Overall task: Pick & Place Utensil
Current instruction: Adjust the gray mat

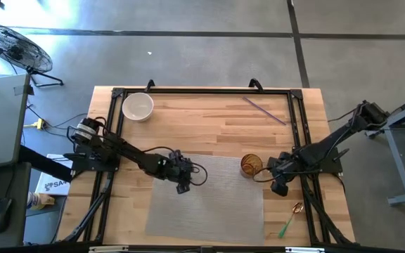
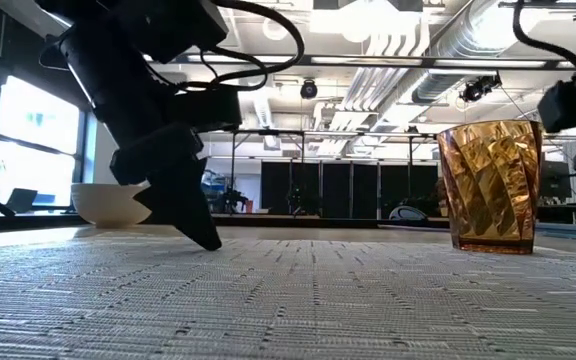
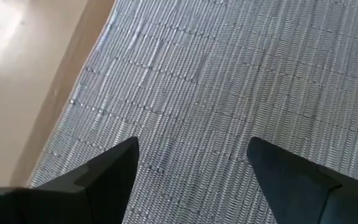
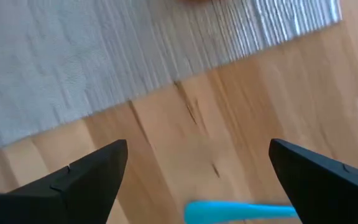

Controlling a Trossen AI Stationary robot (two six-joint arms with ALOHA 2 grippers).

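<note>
A utensil with a green handle and a golden end lies flat on the wood near the table's near right corner. The right wrist view shows a teal piece of another utensil between the fingers' bases. My right gripper is open and hovers over bare wood just off the placemat's right edge, on the far side of the green-handled utensil. My left gripper is open, pointing down over the grey woven placemat, its tips low above it in the low view.
An amber faceted cup stands upright at the placemat's far right corner, close to my right gripper. A white bowl sits at the far left. A thin purple stick lies far right. A black frame borders the table.
</note>
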